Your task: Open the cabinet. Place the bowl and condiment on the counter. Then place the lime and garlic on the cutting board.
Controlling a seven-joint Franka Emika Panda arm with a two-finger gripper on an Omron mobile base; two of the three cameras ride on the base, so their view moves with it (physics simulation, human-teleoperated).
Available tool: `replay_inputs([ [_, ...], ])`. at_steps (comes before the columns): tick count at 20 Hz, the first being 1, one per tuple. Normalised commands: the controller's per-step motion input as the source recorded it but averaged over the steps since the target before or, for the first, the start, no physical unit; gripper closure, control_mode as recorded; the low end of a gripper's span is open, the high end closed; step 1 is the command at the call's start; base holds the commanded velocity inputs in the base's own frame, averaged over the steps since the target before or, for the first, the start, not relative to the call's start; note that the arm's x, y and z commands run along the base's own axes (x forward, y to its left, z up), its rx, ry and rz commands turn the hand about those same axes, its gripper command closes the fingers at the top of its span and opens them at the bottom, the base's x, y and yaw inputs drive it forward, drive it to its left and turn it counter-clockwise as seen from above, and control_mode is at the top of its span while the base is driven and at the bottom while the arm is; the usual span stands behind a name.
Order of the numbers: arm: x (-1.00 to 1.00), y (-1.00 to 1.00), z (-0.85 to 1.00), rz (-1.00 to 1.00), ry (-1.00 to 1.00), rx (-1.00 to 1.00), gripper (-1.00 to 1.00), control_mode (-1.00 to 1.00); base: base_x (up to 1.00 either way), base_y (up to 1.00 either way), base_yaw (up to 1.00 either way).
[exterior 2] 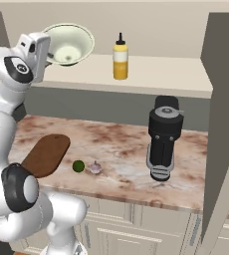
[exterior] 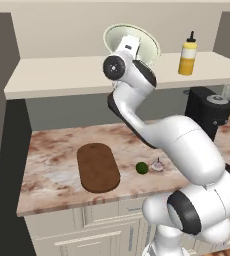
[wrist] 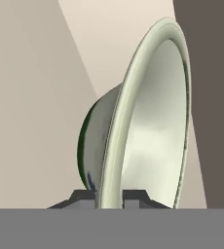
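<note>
I find no legible text, brand, number or sign in any view. The condiment (exterior 2: 120, 59) carries a paler label band, but I read no characters on it. The black appliance (exterior 2: 163, 139) on the desk (exterior 2: 121, 149) shows no readable marking. The bowl (wrist: 148, 121) has a small dark blue mark near its base; I cannot make it out.

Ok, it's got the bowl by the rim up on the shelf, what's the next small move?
Probably lift the bowl slightly and draw it out toward the counter. The gripper is shut on its rim, the bowl is tilted above the shelf, and the condiment stands clear.
</note>
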Motion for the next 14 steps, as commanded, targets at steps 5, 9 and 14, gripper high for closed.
replay_inputs([
  [5,-0.46,0.09,0.02,0.00,0.00,0.00,1.00,-1.00,0.00,0.00,0.00],
  [9,-0.47,0.11,0.04,0.00,0.00,0.00,1.00,-1.00,0.00,0.00,0.00],
  [14,-0.46,0.11,0.01,0.00,0.00,0.00,1.00,-1.00,0.00,0.00,0.00],
])
